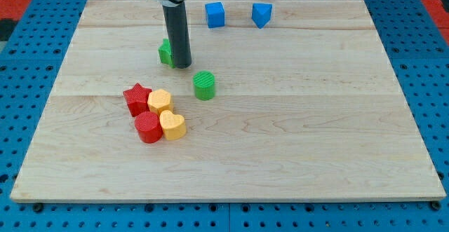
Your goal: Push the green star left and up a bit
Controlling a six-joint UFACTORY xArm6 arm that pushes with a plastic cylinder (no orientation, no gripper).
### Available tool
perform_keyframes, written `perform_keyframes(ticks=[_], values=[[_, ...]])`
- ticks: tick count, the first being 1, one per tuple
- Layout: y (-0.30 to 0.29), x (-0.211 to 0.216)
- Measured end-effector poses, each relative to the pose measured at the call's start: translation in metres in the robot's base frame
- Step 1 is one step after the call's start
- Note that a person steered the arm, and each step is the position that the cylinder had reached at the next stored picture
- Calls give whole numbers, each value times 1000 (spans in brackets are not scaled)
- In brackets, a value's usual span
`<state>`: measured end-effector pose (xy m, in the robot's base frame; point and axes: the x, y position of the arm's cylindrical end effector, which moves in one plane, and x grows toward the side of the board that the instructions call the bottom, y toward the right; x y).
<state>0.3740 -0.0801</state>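
Observation:
The green star (pixel 165 52) lies on the wooden board (pixel 295 134) in the upper left part of the view, mostly hidden behind my rod. My tip (pixel 182 65) rests on the board right against the star's right side. A green cylinder (pixel 205 85) stands a little below and to the right of my tip, apart from it.
A cluster sits at the view's lower left: a red star (pixel 137 97), a yellow hexagon-like block (pixel 160 101), a red cylinder (pixel 148 128) and a yellow heart (pixel 172 125). Two blue blocks (pixel 215 15) (pixel 262 14) lie near the board's top edge.

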Motion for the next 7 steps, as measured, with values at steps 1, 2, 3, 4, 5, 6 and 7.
perform_keyframes(ticks=[1, 2, 3, 4, 5, 6, 7], values=[[-33, -4], [-70, -10], [-80, -25], [-67, -27], [-65, -25], [-48, -25], [-27, -29]])
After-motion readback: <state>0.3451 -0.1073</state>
